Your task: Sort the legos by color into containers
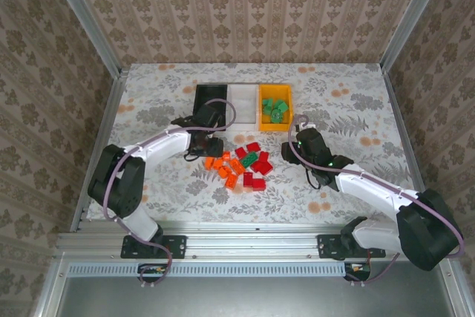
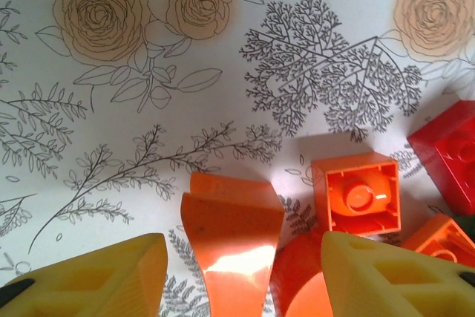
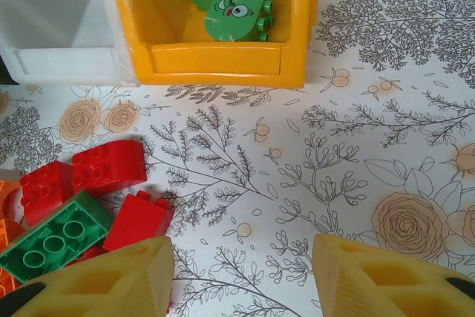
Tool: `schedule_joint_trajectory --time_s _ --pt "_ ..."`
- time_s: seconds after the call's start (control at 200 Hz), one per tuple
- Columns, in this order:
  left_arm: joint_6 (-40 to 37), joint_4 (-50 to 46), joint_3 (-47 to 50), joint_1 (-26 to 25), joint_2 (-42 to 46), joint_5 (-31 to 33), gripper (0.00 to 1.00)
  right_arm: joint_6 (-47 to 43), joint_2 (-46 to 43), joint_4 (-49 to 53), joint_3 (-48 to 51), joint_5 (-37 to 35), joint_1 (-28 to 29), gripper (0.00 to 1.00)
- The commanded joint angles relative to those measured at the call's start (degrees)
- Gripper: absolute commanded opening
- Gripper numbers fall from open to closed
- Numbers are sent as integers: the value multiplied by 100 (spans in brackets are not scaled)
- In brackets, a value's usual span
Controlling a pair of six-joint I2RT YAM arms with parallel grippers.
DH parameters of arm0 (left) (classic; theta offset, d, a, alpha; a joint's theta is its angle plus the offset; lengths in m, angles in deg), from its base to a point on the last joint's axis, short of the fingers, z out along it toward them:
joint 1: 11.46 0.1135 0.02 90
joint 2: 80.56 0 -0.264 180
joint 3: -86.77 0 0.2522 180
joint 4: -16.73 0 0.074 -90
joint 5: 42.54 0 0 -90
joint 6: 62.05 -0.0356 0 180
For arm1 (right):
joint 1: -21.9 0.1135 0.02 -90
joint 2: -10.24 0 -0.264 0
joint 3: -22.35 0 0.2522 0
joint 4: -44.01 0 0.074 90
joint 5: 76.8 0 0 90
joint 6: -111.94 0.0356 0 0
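Three bins are sitting side by side in a row at the far middle of the table point(image 1: 163, 183): left bin point(image 1: 208, 94), middle bin point(image 1: 243, 102), right bin point(image 1: 275, 127). Some legos point(image 1: 277, 110) are lying inside the right bin. A pile point(image 1: 241, 167) of loose bricks is lying on the table, just nearer than the row.

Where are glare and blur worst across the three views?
Left wrist: white glare patch on the glossy orange piece between the left fingers, which are themselves soft-edged. Right wrist: tablecloth print sharp, white bin wall close to washed out. Top external: even light, only faint shadows, legos tiny.
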Motion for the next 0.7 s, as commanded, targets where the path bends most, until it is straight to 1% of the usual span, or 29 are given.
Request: schedule_joint_trajectory --time_s 0.0,0.135,0.25,0.415,0.565,0.625,0.695 --pt "-28 97 107 162 -202 -129 58 6 -110 -18 26 -40 -33 53" --pt "-49 123 240 177 -149 -14 58 -3 -144 -9 30 -49 -33 53" --pt "-29 289 390 186 -135 -148 57 -2 -113 -18 15 -27 -31 53" --pt "-20 563 459 194 -325 -289 54 -9 -94 -12 14 -34 -33 53" --pt "-7 641 409 221 -396 -257 46 -20 -115 -6 21 -76 -34 53" --pt "-33 632 374 225 -401 -209 40 -28 -112 -14 23 -92 -38 53" --pt "-74 594 334 238 -392 -177 34 -31 -113 -6 27 -101 -35 52"
